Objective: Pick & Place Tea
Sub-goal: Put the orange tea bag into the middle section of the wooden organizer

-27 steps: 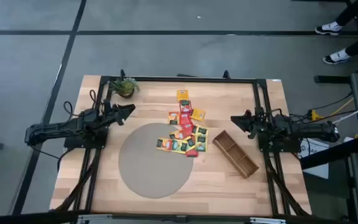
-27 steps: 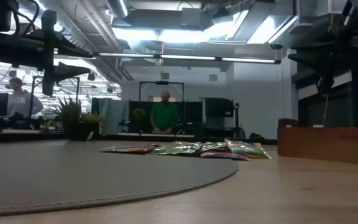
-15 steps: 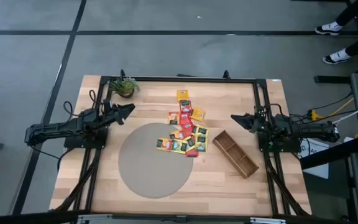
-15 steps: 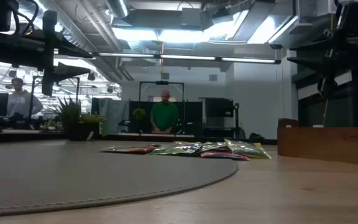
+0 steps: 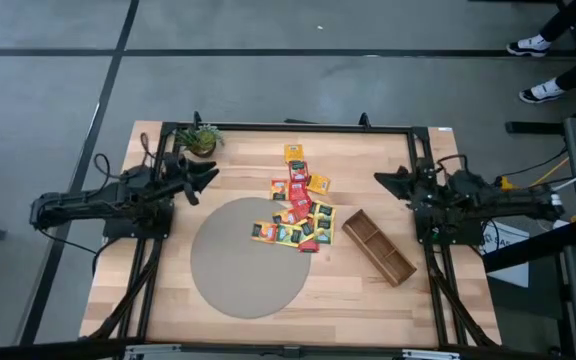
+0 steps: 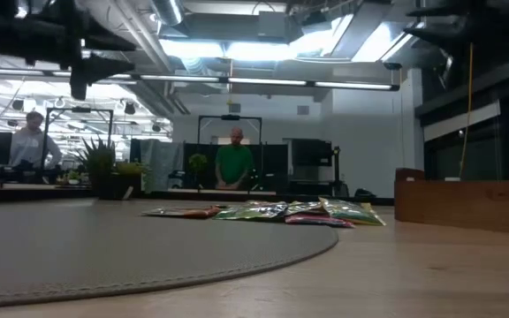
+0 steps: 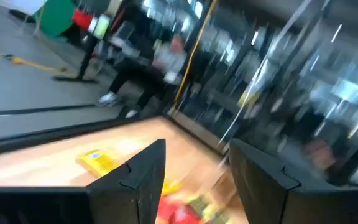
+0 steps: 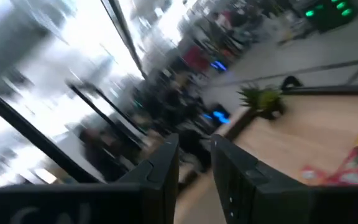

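The tea lies in a loose pile of small red, yellow and green packets in the middle of the desk, half on the bare wood and half on the far right part of the round grey mat. The pile runs long from the near side toward the far edge of the desk. Just to its right lies the wooden tray, slanting toward the near right corner; it looks empty.

The left gripper hangs over the left side of the desk, near the little plant in the far left corner. Its fingers stand apart and hold nothing. The tea lies to its right and a bit nearer, well apart from it.

The right gripper hangs over the right side, beyond the tray's far end. Its fingers have a small gap and hold nothing. The tea lies to its left.

Both grippers are about as far from the pile, so I cannot say which is nearer.

Since a second ago, both arms have lifted, and the right one has swung a little toward the far edge. The tea has not moved.
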`<state>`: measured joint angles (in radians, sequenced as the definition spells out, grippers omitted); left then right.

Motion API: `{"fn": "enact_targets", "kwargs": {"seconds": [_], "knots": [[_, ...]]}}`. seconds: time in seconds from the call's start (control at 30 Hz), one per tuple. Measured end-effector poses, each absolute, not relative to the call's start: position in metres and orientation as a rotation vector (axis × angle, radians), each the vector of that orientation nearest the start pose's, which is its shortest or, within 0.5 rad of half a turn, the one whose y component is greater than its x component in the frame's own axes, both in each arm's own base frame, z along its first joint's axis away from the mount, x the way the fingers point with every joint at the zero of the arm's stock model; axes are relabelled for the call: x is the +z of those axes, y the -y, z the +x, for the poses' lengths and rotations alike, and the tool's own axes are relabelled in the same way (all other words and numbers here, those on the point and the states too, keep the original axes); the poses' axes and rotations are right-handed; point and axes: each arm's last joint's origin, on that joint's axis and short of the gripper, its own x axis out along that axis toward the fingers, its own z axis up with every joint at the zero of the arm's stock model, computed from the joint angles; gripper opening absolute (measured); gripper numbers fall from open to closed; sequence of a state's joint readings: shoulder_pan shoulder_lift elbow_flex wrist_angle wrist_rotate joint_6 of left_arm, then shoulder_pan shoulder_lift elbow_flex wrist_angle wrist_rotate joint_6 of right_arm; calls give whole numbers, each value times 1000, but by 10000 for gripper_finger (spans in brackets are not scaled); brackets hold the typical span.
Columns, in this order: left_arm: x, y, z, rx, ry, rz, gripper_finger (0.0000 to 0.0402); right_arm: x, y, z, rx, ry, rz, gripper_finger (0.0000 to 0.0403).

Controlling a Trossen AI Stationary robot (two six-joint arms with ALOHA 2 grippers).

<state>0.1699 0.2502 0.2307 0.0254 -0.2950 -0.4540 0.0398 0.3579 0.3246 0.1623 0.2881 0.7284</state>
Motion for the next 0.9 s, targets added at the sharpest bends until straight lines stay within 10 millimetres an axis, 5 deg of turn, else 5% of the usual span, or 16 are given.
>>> {"fn": "enact_targets", "kwargs": {"seconds": [0.27,0.47,0.8,0.9], "knots": [[257,-34,156,466,-249,-253,161,308,0,185,-272,-205,353,94],[253,-46,207,502,-424,-240,139,323,4,228,-330,-420,285,94],[216,-72,265,544,-597,-268,13,301,22,276,-452,-526,401,94],[201,-83,275,530,-596,-335,4,288,23,289,-476,-534,461,94]]}}
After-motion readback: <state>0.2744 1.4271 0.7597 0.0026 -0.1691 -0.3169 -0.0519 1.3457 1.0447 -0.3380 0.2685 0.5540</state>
